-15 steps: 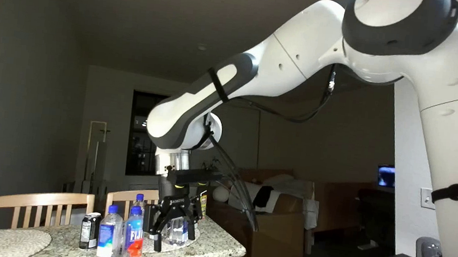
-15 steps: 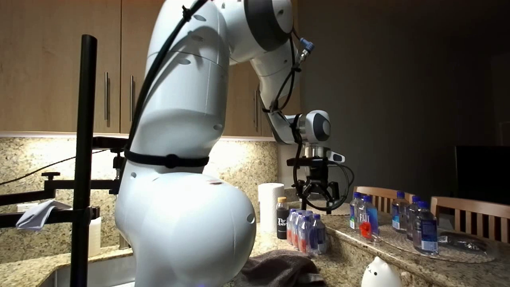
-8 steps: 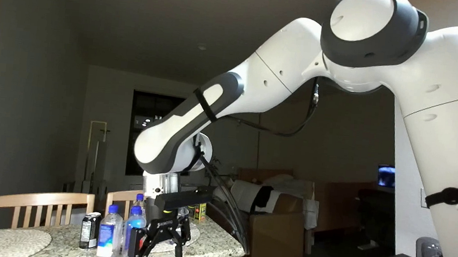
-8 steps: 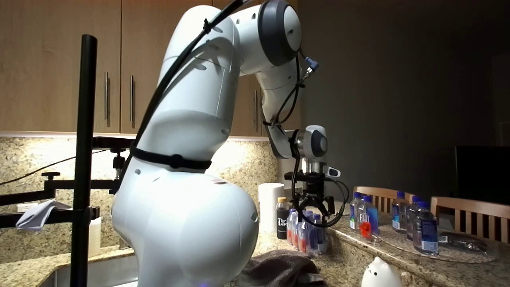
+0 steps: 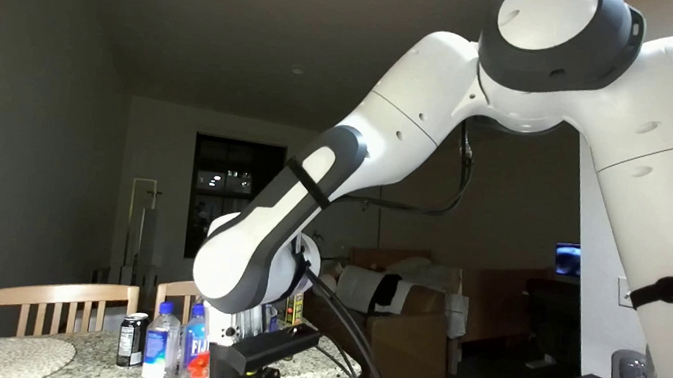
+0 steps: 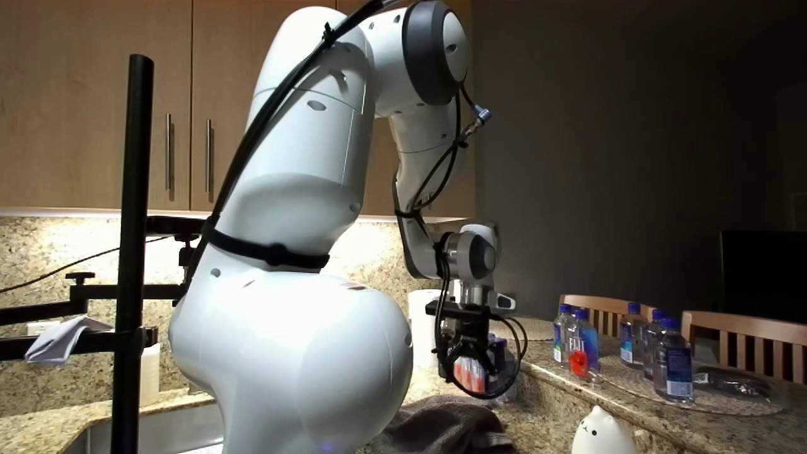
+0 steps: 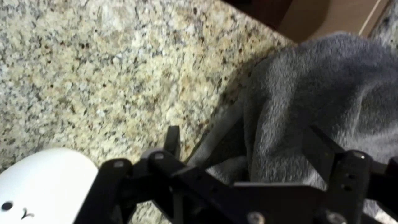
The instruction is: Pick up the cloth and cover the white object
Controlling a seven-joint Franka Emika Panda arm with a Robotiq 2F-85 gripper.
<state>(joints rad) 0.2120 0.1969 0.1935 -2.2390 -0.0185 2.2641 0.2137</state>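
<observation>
Cloth (image 7: 289, 102) below a wide-spread gripper (image 7: 244, 138)

The cloth lies bunched on the counter (image 7: 124, 77), right of the white figure (image 7: 46, 183) in the wrist view. In an exterior view, bottles (image 6: 585, 343) stand beyond the white figure, at right.

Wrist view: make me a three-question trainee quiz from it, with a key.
1. Multiple choice. To the left of the grey cloth in the wrist view is: A. a soda can; B. a white object with a face; C. a paper towel roll.
2. True or false: the jaws are shut tight on the cloth.
3. Fill in: the cloth lies rumpled on a speckled ______.

Key: 1. B. 2. False; the jaws stand wide apart. 3. Counter.
</observation>
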